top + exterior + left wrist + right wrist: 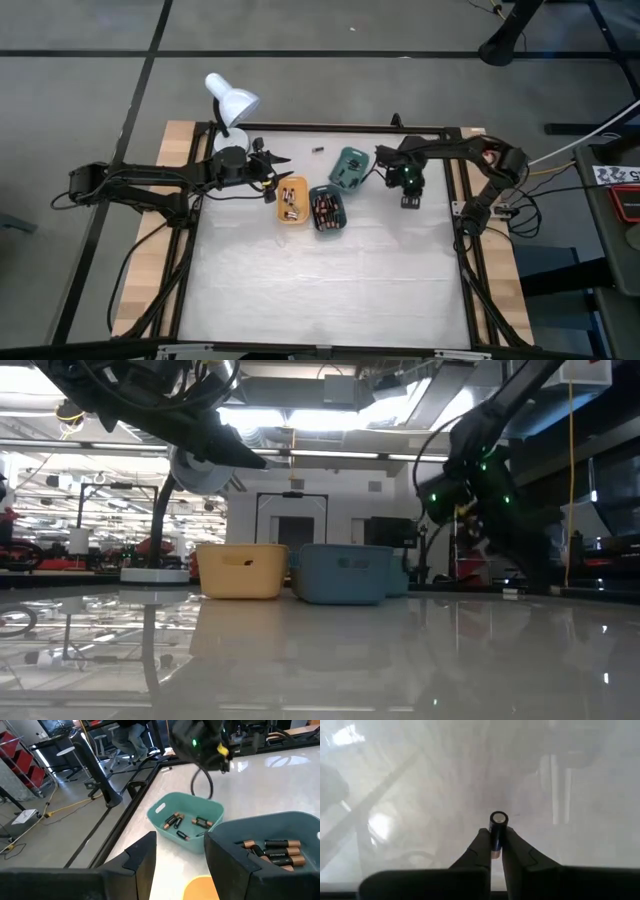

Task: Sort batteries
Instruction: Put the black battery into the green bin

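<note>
My right gripper [496, 845] hangs above the table's far right part [408, 190], shut on one dark battery [498, 827]. More batteries lie in three small trays at the table's middle: orange [292, 202], dark teal [327, 211] and green [349, 168]. One loose battery [318, 149] lies near the far edge. My left gripper [180, 855] stands open at the far left of the trays [280, 162], pointing across them with nothing between its fingers. My right gripper pinches the battery's dark side [495, 837] between its two fingertips [482, 842]. The fingers slant steeply down from above. The battery shows a round end [498, 818] to the wrist camera and a copper band [494, 853] lower between the fingers. It is lifted clear of the table.
A white desk lamp [230, 105] stands at the far left corner, behind my left arm. A black frame [440, 132] runs round the white tabletop. The near half of the table [320, 290] is bare. In the low view the orange tray [241, 570] and the teal tray [340, 573] stand side by side.
</note>
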Action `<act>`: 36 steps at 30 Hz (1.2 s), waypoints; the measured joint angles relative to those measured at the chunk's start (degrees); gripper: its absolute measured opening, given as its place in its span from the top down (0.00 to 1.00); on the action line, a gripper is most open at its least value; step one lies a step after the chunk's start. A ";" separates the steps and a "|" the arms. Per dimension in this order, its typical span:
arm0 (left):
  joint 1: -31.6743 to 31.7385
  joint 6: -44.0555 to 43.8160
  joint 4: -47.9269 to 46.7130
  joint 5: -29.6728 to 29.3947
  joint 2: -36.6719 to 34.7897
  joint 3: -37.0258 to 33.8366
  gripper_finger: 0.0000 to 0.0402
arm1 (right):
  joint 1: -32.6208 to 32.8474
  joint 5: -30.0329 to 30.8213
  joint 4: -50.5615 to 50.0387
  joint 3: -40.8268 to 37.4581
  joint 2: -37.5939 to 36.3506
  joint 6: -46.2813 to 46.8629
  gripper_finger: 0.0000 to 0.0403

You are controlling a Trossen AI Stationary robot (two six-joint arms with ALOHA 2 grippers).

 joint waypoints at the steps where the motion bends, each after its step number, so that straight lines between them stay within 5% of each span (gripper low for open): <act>1: 0.00 0.00 -0.02 0.00 0.00 0.01 0.61 | -0.01 -0.30 0.00 0.42 -1.18 0.00 0.96; 11: 0.00 0.08 -0.01 0.00 0.00 0.01 0.61 | 0.40 -11.74 -2.10 4.46 -12.91 6.25 0.96; 18: 0.42 -0.01 0.02 0.00 0.00 0.01 0.61 | 7.89 -15.12 15.93 5.04 -18.51 10.85 0.96; 27: 1.03 -1.11 0.07 0.00 0.09 0.01 0.61 | 18.31 -2.92 40.26 5.08 -16.16 12.13 0.94; 36: 0.96 -1.99 0.00 0.02 0.13 0.01 0.61 | 14.80 2.90 49.46 5.08 -8.35 11.94 0.94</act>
